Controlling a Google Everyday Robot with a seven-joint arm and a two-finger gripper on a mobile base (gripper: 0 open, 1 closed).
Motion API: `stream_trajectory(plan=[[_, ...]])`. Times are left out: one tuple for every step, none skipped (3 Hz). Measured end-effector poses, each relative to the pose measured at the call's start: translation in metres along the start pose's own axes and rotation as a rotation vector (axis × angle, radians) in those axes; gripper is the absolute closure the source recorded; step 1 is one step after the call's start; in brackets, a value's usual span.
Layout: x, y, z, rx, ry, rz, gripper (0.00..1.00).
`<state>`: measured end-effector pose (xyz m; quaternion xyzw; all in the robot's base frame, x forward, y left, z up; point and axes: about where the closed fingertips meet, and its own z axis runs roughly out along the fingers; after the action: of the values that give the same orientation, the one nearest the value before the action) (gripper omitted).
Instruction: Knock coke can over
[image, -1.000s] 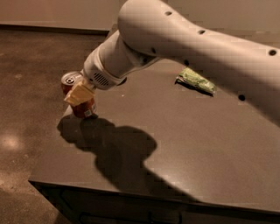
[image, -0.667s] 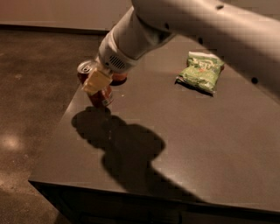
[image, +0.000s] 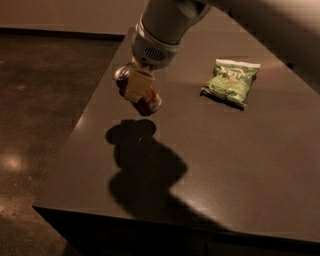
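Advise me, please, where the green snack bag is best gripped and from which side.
Probably its far sealed edge, from above: the green snack bag lies flat on the table, so only edges offer a pinch. The hand is near the table's left edge, shut on the tilted coke can.

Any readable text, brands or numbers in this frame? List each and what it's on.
No text reads clearly.
coke can, held tilted in the tool over the left part of the table: label print too blurred to read.
green snack bag, lying on the table to the right of the tool: print present, too blurred to read.
Tool: no markings visible.
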<state>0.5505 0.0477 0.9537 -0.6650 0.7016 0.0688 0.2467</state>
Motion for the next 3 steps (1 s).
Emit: stream_trajectory(plan=[[0.025,0.003,-0.014,0.009,0.135,-0.036,1.00],[0.045,0.008,-0.023,0.026,0.247,-0.066,1.00],[0.061,0.013,-0.019,0.017,0.324,-0.095,1.00]])
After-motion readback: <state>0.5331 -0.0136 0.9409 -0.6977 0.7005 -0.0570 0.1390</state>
